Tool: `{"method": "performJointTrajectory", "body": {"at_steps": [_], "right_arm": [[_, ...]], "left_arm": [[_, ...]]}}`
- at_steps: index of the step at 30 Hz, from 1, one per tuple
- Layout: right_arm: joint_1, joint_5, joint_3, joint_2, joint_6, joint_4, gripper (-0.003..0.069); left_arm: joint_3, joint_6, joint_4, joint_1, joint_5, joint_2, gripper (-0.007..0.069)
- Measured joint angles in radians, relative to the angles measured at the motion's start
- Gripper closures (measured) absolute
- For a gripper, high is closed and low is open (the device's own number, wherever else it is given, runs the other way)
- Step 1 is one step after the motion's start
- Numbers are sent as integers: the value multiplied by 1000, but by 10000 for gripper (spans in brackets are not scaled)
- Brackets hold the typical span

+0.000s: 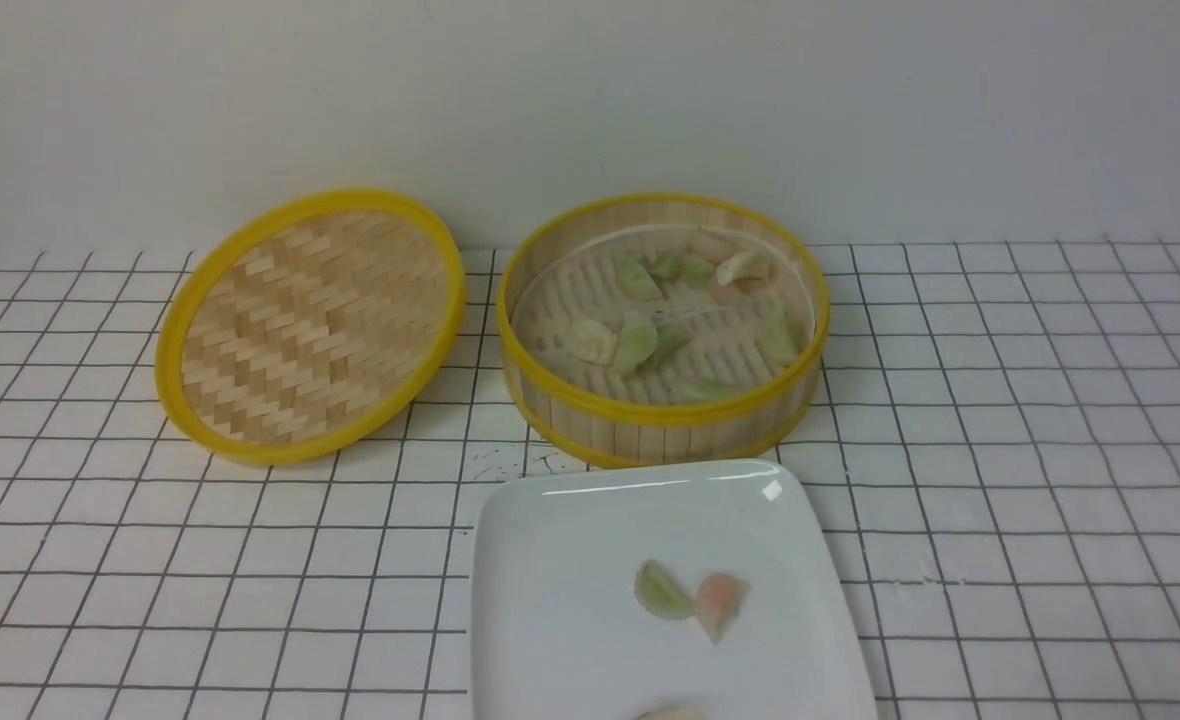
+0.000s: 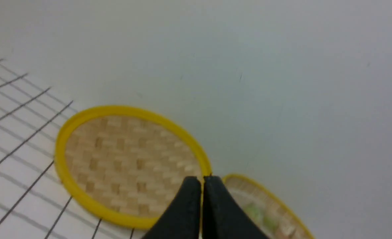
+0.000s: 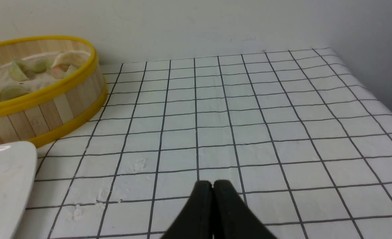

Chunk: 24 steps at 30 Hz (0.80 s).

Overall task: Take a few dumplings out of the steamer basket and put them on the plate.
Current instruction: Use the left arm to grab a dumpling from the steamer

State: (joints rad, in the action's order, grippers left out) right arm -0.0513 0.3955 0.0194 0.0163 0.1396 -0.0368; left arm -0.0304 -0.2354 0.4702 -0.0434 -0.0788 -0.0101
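Pause between transfers. A green dumpling (image 1: 661,590) and a pink dumpling (image 1: 719,600) lie touching near the middle of the plate (image 1: 570,560), and a pale dumpling (image 1: 670,714) shows only in part at the plate's near edge. The other dumplings (image 1: 636,340), about ten, lie scattered on the slatted floor of the steamer basket (image 1: 650,440). The basket stands on the desk (image 1: 1000,450) just behind the plate. Its woven lid (image 1: 310,325) is tilted up just to the left of it.

With two or three pieces on the plate, the task looks close to done, perhaps done. One more transfer would call for a tool to open, clear the yellow rim, descend on a single dumpling and pinch it lightly, since the pieces look soft and slippery.

The left tool (image 2: 202,186) is clenched, tips together, grasping nothing. It is raised, facing the lid and the basket's edge. The right tool (image 3: 212,189) is likewise clenched and empty, over bare desk to the right of basket and plate. Neither tool touches a dumpling, the basket or the plate.
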Motion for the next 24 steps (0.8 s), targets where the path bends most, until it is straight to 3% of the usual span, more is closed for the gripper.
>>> {"method": "performJointTrajectory", "body": {"at_steps": [6, 10, 14, 18, 24], "right_arm": [[0, 0, 0, 0, 0, 0, 669], [0, -18, 2, 0, 5, 24, 669], [0, -210, 10, 0, 63, 169, 669], [0, -413, 10, 0, 147, 337, 669], [0, -633, 10, 0, 177, 457, 669]], "left_arm": [[0, -3, 11, 0, -248, 0, 631], [41, -11, -18, 0, -230, 0, 631], [217, -17, -43, 0, -171, 48, 631], [422, -15, -99, 0, 10, 200, 631], [804, 86, -199, 0, 541, 589, 631]]}}
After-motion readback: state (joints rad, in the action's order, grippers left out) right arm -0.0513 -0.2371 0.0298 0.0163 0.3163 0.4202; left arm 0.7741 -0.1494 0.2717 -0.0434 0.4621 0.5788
